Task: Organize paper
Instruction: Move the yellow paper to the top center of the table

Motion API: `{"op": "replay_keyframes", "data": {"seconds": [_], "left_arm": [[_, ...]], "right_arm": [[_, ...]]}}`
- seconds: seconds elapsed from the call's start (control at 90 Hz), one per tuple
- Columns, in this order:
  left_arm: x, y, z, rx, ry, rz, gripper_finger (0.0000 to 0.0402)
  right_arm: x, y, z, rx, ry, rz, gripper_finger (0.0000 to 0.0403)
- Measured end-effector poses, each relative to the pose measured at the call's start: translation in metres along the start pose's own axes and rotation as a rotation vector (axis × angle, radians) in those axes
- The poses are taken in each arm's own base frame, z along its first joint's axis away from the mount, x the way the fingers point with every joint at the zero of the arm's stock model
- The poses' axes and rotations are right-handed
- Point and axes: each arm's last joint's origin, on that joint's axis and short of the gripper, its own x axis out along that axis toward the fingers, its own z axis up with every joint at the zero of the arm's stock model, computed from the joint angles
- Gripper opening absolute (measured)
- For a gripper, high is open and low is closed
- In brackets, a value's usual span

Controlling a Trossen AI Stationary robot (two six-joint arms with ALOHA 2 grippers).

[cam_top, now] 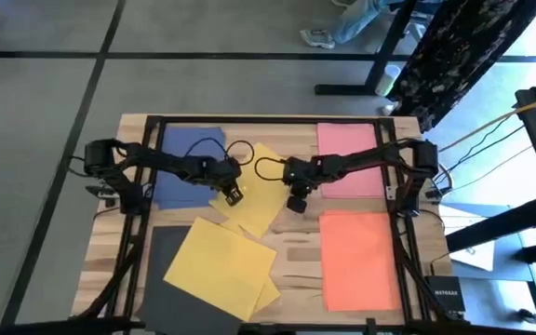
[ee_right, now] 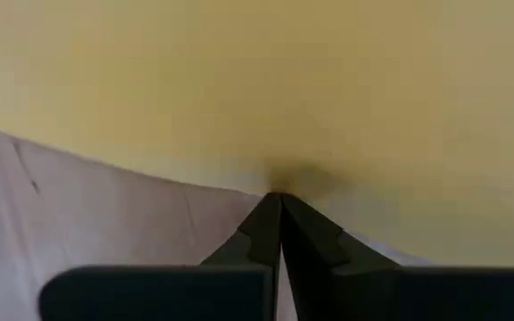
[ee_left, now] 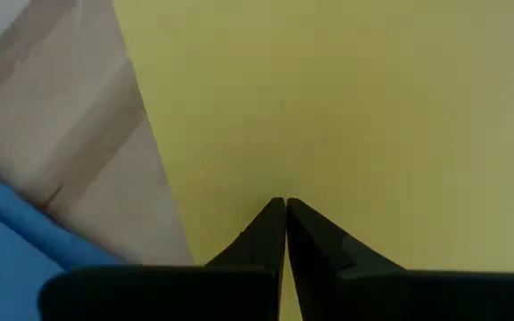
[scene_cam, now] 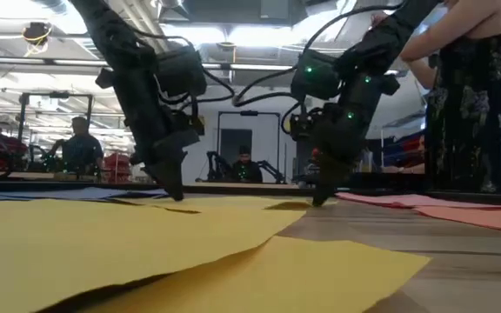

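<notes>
Both my grippers rest their closed fingertips on the middle yellow sheet (cam_top: pixel 261 186) at opposite edges on the wooden table (cam_top: pixel 296 249).

My left gripper (cam_top: pixel 234 195) has its fingers pressed together on the sheet's left edge, beside the blue sheet (cam_top: pixel 189 149); my right gripper (cam_top: pixel 296 202) is closed on its right edge. Pink (cam_top: pixel 347 149) and orange (cam_top: pixel 359 256) sheets lie to the right, two more yellow sheets (cam_top: pixel 217 263) overlap a dark sheet (cam_top: pixel 161 251) at front left.
</notes>
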Motion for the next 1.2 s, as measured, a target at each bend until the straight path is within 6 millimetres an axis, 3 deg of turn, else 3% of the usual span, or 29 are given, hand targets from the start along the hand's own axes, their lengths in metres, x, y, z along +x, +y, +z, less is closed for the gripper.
{"op": "replay_keyframes", "data": {"seconds": [0.444,0.711,0.833,0.922,1.2], "left_arm": [[-0.003,-0.013,-0.004,-0.017,-0.006,-0.044,0.0000],[-0.003,-0.011,-0.004,-0.047,-0.006,-0.040,0.0000],[-0.003,-0.011,-0.003,-0.091,-0.011,-0.041,0.0000],[-0.002,-0.011,-0.002,-0.109,-0.023,-0.046,0.0000],[-0.003,-0.017,0.001,-0.102,-0.073,-0.074,0.0000]], "right_arm": [[-0.008,-0.006,0.003,0.014,-0.026,0.011,0.0000],[-0.060,-0.003,0.005,0.011,-0.038,-0.049,0.0000],[-0.071,0.000,0.006,0.058,-0.054,0.005,0.0000],[-0.069,0.000,0.004,0.082,-0.052,0.018,0.0000],[-0.034,-0.006,-0.014,0.086,0.055,-0.018,0.0000]]}}
